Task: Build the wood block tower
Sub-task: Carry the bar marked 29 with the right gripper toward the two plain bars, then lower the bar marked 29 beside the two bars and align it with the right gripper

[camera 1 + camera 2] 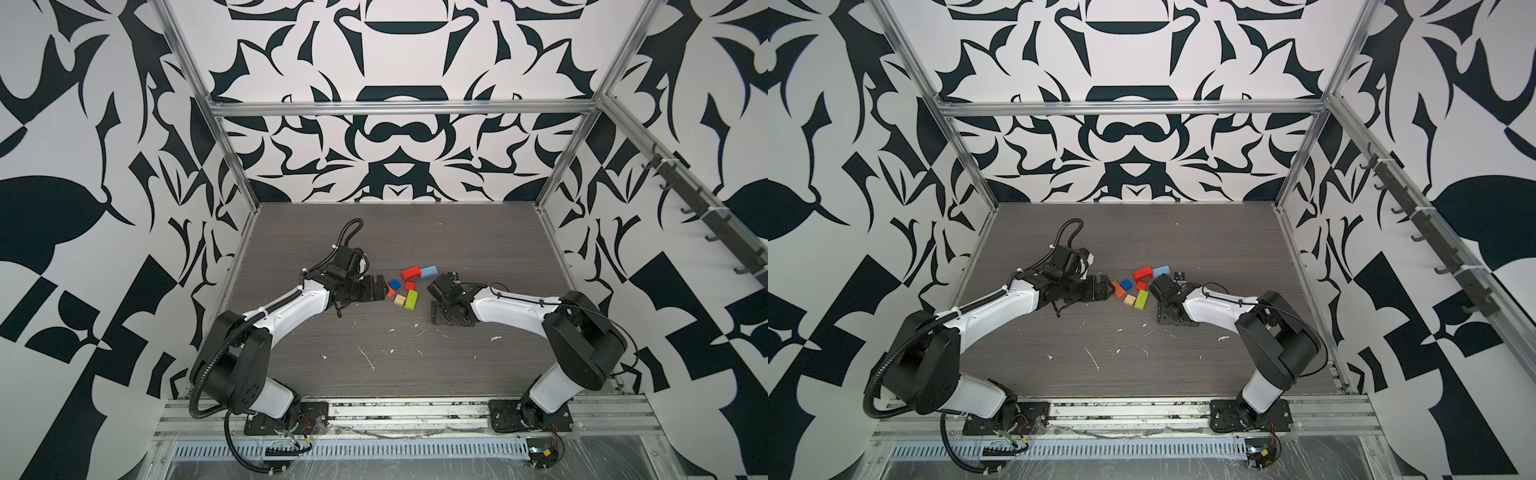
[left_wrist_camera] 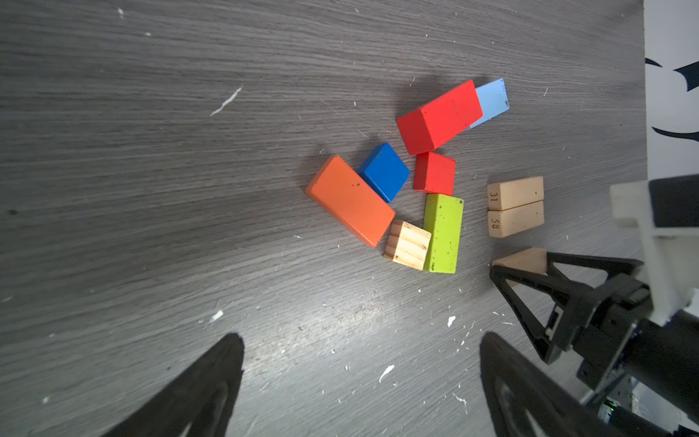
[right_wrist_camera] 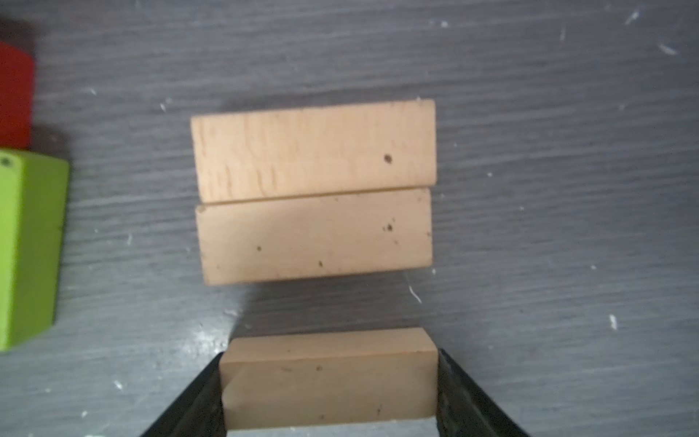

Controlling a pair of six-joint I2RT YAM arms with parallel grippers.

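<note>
No tower yet: the blocks lie loose mid-table [image 2: 151, 151]. My right gripper [image 3: 329, 363] is clamped on a plain tan bar [image 3: 327, 393], near bar 31 [image 2: 516, 193] and bar 58 [image 2: 516, 218], which lie flat with long sides touching. Cluster beside them: lime green bar [image 2: 442, 232], striped tan cube [image 2: 407, 245], orange bar [image 2: 350, 200], dark blue cube [image 2: 384, 172], red cube [image 2: 434, 173], red bar [image 2: 440, 115] overlapping the light blue bar [image 2: 493, 100]. My left gripper [image 2: 359, 340] hangs spread wide, holding nothing.

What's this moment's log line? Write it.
right gripper: shut on plain tan wooden bar | left gripper: open, empty
</note>
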